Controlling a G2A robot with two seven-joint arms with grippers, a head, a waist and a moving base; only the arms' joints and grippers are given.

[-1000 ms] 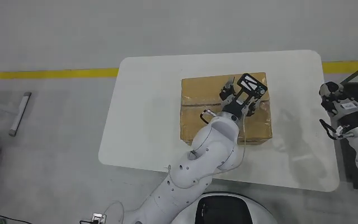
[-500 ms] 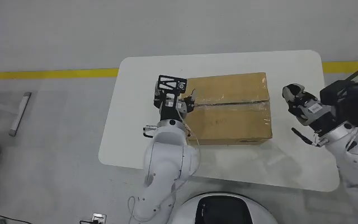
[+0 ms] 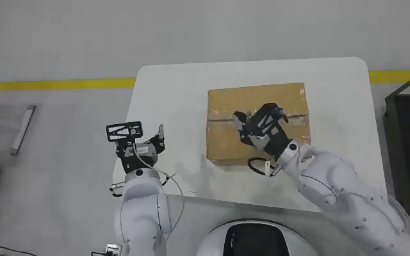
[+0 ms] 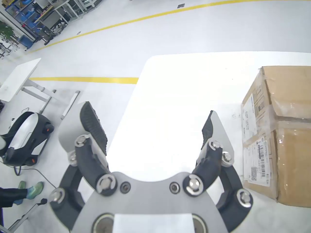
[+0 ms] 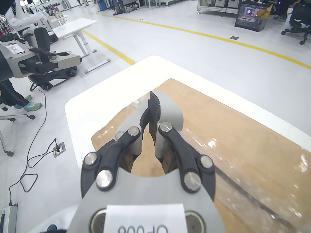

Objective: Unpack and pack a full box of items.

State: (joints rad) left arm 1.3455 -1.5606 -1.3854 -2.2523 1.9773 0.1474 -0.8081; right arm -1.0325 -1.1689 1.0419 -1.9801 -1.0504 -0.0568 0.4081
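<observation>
A brown cardboard box (image 3: 269,105), sealed with clear tape along its top seam, lies on the white table (image 3: 173,96), right of centre. My right gripper (image 3: 241,120) is shut with nothing in it, just above the box top (image 5: 218,146) near its left end; the fingertips (image 5: 151,112) press together. My left gripper (image 3: 158,136) hangs open and empty over the table's front left edge, well left of the box. From the left wrist, the box's labelled end (image 4: 257,146) shows beyond the spread fingers (image 4: 93,122).
Bare tabletop (image 4: 170,86) stretches between the left gripper and the box. A dark cabinet edge (image 3: 397,134) stands off the table's right side. A yellow line (image 3: 64,83) crosses the floor, where a grey bar (image 3: 21,130) also lies.
The left arm has pulled back from the box top, past its left end, to the table's front left edge. The right arm has swung in from the right and now sits over the box.
</observation>
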